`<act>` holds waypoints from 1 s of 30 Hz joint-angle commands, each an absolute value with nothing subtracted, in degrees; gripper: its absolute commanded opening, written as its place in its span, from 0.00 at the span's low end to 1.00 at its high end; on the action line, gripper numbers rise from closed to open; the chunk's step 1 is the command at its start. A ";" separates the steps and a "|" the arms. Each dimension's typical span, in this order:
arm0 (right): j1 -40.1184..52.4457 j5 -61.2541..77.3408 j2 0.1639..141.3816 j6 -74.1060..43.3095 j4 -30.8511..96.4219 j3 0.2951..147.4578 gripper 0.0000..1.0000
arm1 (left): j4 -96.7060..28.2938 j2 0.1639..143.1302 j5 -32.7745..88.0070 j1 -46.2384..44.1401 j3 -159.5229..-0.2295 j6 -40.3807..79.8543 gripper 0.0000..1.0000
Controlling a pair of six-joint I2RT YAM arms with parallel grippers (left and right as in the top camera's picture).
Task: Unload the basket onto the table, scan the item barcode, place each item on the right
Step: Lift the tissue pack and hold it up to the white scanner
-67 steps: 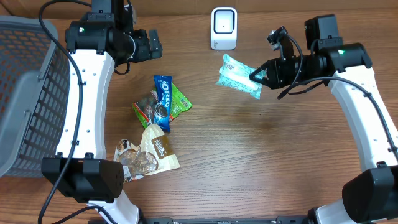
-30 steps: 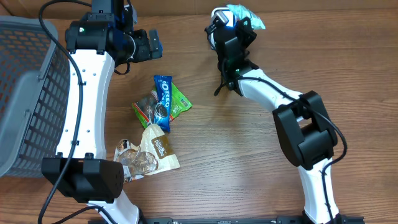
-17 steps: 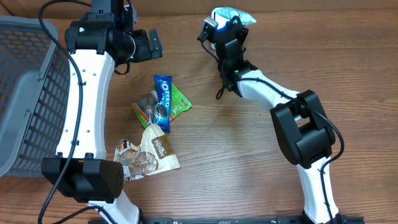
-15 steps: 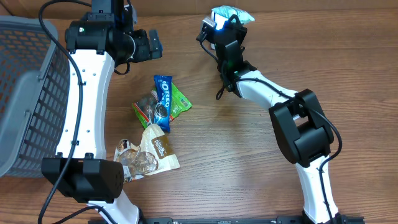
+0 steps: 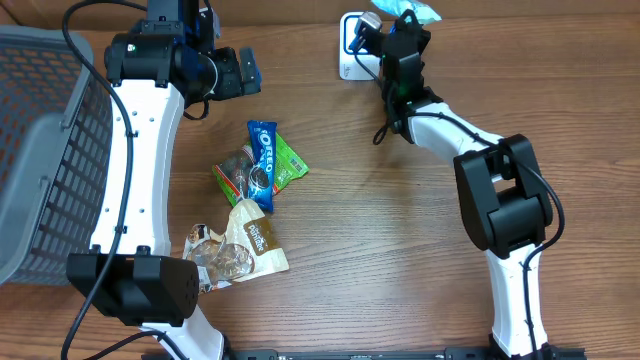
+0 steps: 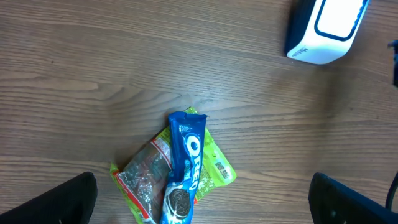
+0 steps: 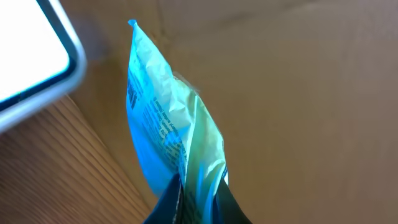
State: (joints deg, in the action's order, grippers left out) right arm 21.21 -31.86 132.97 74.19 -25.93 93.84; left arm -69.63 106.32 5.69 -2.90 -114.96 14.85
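Rising from the closed jaws of the right gripper (image 7: 194,202), one blue packet (image 7: 163,118) is clamped just beside one scanner (image 6: 326,28); that arm is stretched far forward, while the jaws of the left gripper (image 5: 243,72) are held wide apart

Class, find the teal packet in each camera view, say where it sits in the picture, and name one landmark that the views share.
Overhead: teal packet at the top edge, right of centre.
Left wrist: not in it.
Right wrist: teal packet in the middle, running from upper left down to the bottom.
Shared landmark: white scanner, just left of the packet overhead; white scanner top right in left wrist; white scanner top-left corner in right wrist.
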 commanded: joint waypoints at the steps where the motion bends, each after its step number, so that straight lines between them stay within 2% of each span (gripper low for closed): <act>1: 21.89 -29.43 134.82 75.02 -26.92 94.91 0.04 | -69.60 106.45 5.37 -3.14 -115.77 15.42 1.00; 20: 25.36 -33.21 137.64 92.01 -42.41 94.89 0.04 | -69.60 106.45 5.34 -3.14 -115.77 15.40 1.00; 27: 26.04 -33.82 137.64 91.98 -42.24 94.89 0.04 | -69.60 106.45 5.34 -3.14 -115.77 15.42 1.00; 30: 26.09 -34.92 136.51 91.98 -38.04 94.89 0.04 | -69.60 106.45 5.37 -3.14 -115.77 15.42 1.00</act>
State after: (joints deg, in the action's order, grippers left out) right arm 26.13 -33.15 137.56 91.94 -40.60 93.84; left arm -69.63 106.32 5.69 -2.90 -114.96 14.85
